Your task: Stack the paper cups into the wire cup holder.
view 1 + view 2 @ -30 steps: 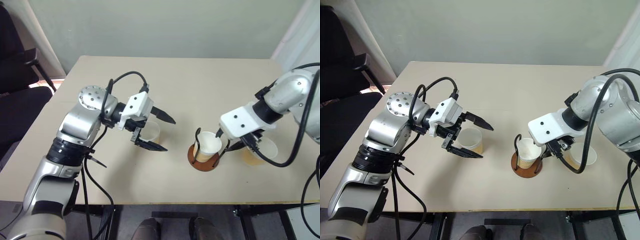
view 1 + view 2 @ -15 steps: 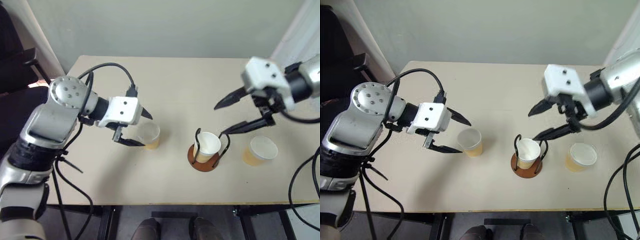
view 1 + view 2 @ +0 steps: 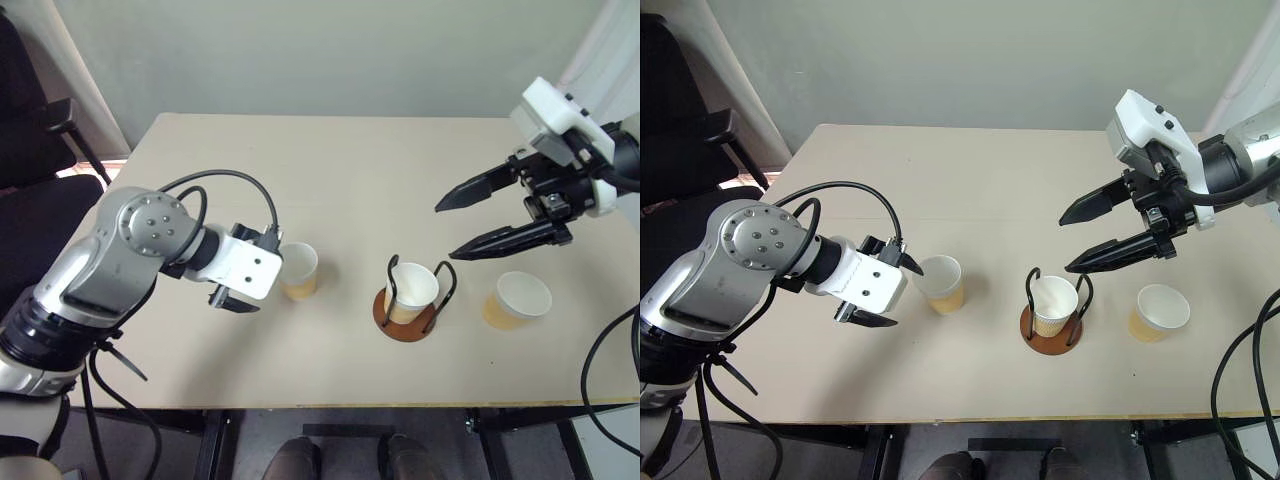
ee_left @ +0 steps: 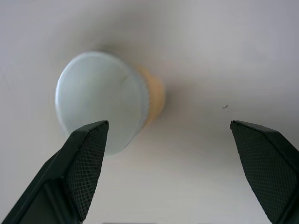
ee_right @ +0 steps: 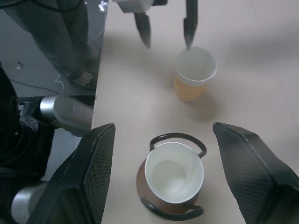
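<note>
Left eye view: left end effector (image 3: pixel 250 280) sits low over the counter (image 3: pixel 330 150), fingers spread wide, empty, with the left paper cup (image 3: pixel 297 270) just beside its far fingertip, toward the middle of the counter. Cup stands upright, mouth up, long axis vertical; it is not yet between the fingers. Left arm is clearly the nearer one for it; my guess is a sideways reach to bracket the cup comes next. Wire cup holder (image 3: pixel 405 312) stands mid-counter with one paper cup (image 3: pixel 412 288) seated upright inside its loops. A third cup (image 3: pixel 518 299) stands upright just beside the holder on the robot's right. Right end effector (image 3: pixel 490 215) hovers above and beyond, fingers apart, holding nothing. Counter is plain beige, otherwise bare. Behind: grey wall, black chair (image 3: pixel 35 150) at far left.
</note>
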Robot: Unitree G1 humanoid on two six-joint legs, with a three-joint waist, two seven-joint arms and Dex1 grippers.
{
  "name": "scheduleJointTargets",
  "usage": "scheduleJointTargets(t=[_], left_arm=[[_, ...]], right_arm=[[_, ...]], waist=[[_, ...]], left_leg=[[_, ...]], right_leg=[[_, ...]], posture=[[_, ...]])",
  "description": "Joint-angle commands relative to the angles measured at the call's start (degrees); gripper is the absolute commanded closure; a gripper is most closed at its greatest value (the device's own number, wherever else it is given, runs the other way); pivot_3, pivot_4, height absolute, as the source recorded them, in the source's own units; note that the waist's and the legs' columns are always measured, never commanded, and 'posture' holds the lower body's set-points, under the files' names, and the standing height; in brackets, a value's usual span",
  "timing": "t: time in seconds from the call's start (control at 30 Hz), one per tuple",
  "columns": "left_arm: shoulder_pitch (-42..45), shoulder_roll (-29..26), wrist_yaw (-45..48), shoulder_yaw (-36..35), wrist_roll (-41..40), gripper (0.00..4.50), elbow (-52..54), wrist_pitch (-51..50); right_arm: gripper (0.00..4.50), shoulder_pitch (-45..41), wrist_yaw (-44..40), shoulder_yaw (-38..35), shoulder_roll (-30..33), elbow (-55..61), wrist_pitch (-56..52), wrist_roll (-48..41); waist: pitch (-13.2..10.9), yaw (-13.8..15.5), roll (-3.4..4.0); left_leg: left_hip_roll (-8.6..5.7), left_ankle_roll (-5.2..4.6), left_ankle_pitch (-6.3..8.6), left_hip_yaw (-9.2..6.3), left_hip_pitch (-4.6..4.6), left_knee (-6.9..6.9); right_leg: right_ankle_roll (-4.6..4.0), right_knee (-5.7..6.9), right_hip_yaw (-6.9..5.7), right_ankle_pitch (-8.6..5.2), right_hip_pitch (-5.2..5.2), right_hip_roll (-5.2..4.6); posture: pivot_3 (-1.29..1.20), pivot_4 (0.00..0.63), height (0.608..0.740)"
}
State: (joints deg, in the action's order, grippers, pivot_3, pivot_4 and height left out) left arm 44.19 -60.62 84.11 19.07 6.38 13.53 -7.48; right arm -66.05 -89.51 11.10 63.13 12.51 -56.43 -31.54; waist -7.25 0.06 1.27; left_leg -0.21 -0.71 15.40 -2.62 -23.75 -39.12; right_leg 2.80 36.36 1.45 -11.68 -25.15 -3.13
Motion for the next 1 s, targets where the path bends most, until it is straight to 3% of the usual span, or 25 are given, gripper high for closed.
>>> scheduleJointTargets(t=[0.03, 0.57, 0.67, 1.0], left_arm=[[3.1, 2.2, -1.6, 1.0, 3.7, 0.0, -2.0, 1.8], [7.3, 9.5, -1.2, 5.3, 9.9, 0.0, -9.4, 5.3], [7.7, 10.3, -1.3, 5.9, 10.5, 0.55, -10.7, 6.9], [8.5, 11.3, 3.0, 5.3, 5.1, 4.02, -14.2, 15.8]], right_arm=[[1.05, -1.9, -0.3, -1.9, 0.9, 0.1, 0.1, -1.0], [1.05, -1.8, -0.3, -1.8, 2.1, 0.0, 0.5, -0.6], [1.03, -1.6, 0.0, -2.0, 2.2, 0.2, 0.3, -0.7], [1.03, -0.3, 1.1, -2.6, 2.5, 0.2, 0.8, -0.7]], waist=[[0.0, 0.0, 0.0], [0.0, 0.0, 0.0], [0.0, 0.0, 0.0], [0.0, 0.0, 0.0]], left_leg=[[0.0, 0.0, 0.0, 0.0, 0.0, 0.0], [0.0, 0.02, -0.01, 0.02, 0.0, -0.02], [0.0, 0.02, -0.01, 0.01, 0.0, -0.02], [0.0, 0.03, -0.01, 0.01, 0.0, -0.04]], right_leg=[[-0.02, 0.05, 0.0, -0.01, 0.0, -0.01], [-0.02, 0.3, 0.0, -0.01, -0.14, -0.02], [-0.02, 0.33, 0.0, -0.01, -0.14, -0.02], [-0.02, 0.4, 0.0, -0.01, -0.18, -0.01]], posture=[[0.0, 0.15, 0.74], [0.0, 0.15, 0.74], [0.0, 0.15, 0.74], [0.0, 0.15, 0.74]])
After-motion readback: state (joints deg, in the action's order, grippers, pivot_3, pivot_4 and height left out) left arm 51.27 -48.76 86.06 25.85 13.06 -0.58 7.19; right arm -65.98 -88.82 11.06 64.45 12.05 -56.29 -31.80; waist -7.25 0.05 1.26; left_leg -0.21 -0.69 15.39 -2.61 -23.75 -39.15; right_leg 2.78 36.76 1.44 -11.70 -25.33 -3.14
